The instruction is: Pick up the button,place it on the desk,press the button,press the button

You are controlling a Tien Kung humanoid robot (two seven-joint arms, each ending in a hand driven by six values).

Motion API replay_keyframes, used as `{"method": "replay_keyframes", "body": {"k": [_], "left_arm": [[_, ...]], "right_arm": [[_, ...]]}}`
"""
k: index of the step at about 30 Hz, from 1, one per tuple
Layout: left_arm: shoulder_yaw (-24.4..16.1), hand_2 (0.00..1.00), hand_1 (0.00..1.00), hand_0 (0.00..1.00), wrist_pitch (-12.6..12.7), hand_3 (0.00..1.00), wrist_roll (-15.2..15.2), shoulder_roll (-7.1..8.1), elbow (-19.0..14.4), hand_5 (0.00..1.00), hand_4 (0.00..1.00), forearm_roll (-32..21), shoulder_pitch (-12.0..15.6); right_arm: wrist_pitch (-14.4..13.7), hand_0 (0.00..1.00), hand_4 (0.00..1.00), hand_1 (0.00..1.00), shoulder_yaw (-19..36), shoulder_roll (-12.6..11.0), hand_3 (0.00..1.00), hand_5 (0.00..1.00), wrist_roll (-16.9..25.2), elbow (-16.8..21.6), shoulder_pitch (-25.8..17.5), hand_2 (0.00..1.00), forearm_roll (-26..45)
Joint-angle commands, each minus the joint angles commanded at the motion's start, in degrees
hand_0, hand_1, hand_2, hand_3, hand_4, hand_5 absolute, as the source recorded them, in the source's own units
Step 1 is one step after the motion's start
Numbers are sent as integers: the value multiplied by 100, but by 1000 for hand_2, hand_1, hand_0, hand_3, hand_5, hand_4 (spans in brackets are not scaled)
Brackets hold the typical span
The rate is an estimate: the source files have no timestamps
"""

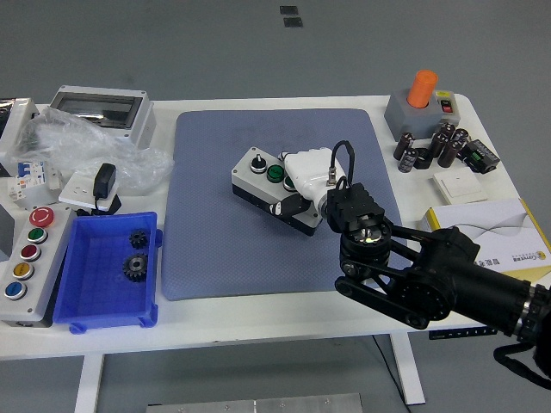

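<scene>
My right arm [430, 280] is black and thick, with round joints and long side bars. My right hand [303, 176] is white and smooth (its fingers have dark tips). A thin black cable [343, 155] loops above my wrist.

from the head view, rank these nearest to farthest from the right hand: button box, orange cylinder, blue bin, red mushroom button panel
1. button box, under the right hand, mid-mat.
2. orange cylinder, far right corner.
3. blue bin, near left.
4. red mushroom button panel, left edge, beyond the bin.
</scene>
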Motion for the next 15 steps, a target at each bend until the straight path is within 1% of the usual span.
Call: {"method": "replay_keyframes", "body": {"k": [4, 8, 10, 15], "left_arm": [[-42, 586, 636, 624, 6, 617, -12, 10, -6, 361, 655, 52, -31], [-38, 586, 636, 624, 9, 617, -15, 18, -6, 361, 655, 55, -46], [-28, 586, 636, 624, 10, 618, -15, 20, -5, 365, 657, 43, -45], [3, 586, 636, 624, 11, 618, -11, 17, -1, 367, 657, 12, -38]], "right_arm": [[-293, 153, 466, 377, -188, -75, 405, 2, 0, 104, 91, 339, -21], [-537, 153, 466, 377, -581, -249, 405, 2, 21, 270, 305, 339, -37], [-616, 163, 467, 390, -791, -338, 407, 2, 181, 334, 419, 337, -73], [-869, 154, 471, 402, -1415, -573, 408, 2, 820, 423, 706, 337, -125]]}}
